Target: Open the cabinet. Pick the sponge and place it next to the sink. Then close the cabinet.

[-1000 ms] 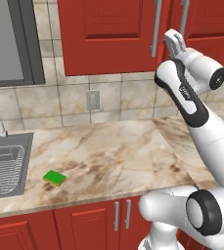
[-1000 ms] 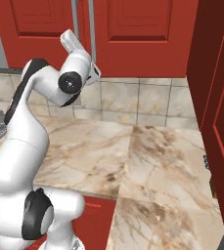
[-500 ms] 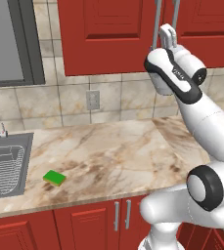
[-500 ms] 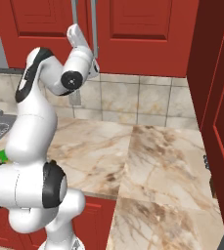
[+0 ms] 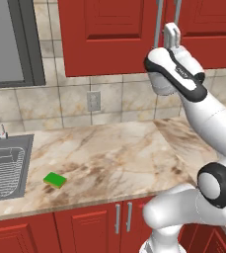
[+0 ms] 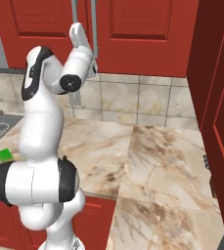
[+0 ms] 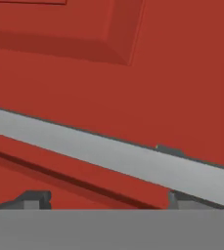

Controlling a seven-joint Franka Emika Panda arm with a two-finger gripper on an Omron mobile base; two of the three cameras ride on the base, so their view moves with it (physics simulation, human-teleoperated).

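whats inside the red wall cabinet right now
Nothing inside can be seen: both doors of the cabinet look shut, so its contents are covered. The sponge lies out on the counter beside the sink.

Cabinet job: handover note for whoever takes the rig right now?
Gripper: open, up at the cabinet doors, fingers beside a silver bar handle, holding nothing.
Sponge: flat on the counter just right of the sink, apart from the basin.
Done: sponge is out and placed; both cabinet doors look shut.
Left: check in the base views that the doors are fully flush, then pull the arm clear.
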